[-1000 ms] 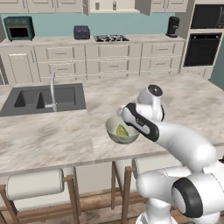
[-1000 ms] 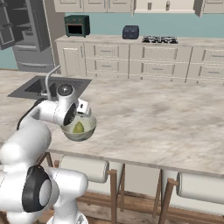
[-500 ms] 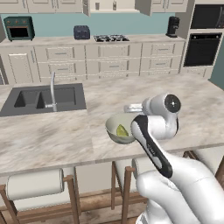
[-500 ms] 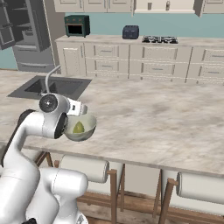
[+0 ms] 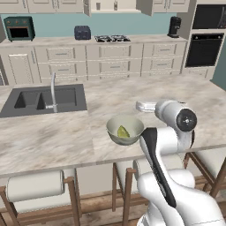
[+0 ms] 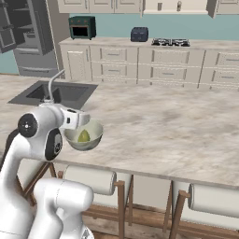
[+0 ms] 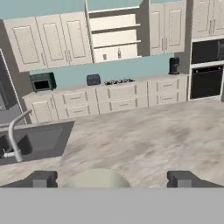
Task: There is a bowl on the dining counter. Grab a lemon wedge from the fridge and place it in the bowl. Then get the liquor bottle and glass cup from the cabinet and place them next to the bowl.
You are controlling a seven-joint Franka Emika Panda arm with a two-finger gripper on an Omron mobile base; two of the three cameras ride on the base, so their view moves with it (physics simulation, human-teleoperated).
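Yellow-green lemon wedge (image 5: 122,131) is seen lying inside the round pale grey-green bowl (image 5: 125,129) on the beige marbled surface (image 5: 53,137), while the released gripper (image 7: 111,178), jaws wide, should be lifted clear toward the open cream wall cabinet (image 7: 114,37).

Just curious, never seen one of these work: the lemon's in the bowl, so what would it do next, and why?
Probably head for the open cabinet. The lemon wedge already lies in the bowl, the claw is open and empty, and a small bottle-like shape stands on its shelf.
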